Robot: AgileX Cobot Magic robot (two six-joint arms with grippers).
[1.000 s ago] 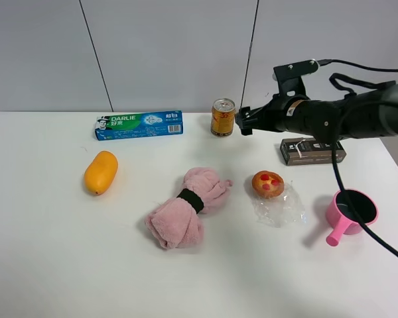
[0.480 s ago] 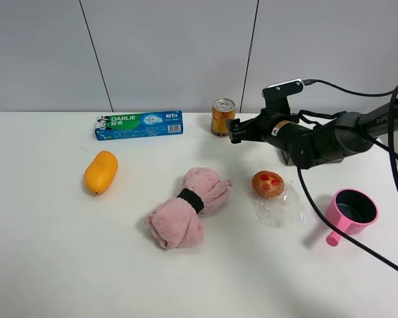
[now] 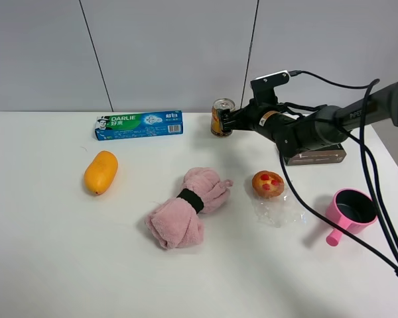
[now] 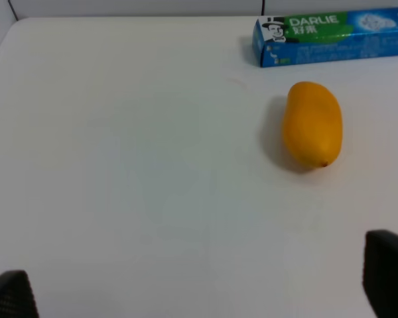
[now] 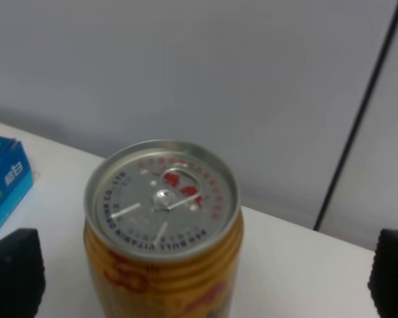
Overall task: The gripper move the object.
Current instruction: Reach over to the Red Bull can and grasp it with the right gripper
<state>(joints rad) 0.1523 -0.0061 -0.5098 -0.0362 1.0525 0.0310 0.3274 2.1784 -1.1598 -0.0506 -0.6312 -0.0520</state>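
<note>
The golden-orange drink can (image 3: 221,116) with red markings stands upright at the back of the white table, near the wall. In the right wrist view the can (image 5: 162,218) shows its silver top and pull tab. My right gripper (image 3: 228,123) reaches in from the right and is level with the can. It is open (image 5: 202,278), with one black fingertip on each side of the can and a gap to each. My left gripper (image 4: 199,291) is open and empty over bare table, and is out of the exterior high view.
A blue toothpaste box (image 3: 139,124) lies left of the can. An orange mango-shaped fruit (image 3: 101,172) lies at the left. A rolled pink towel (image 3: 186,207) lies mid-table. A bun on plastic wrap (image 3: 268,183), a brown box (image 3: 315,156) and a pink cup (image 3: 351,209) are at the right.
My right gripper has moved left along the back of the table, from beside the brown box up to the can. The can has not moved.
</note>
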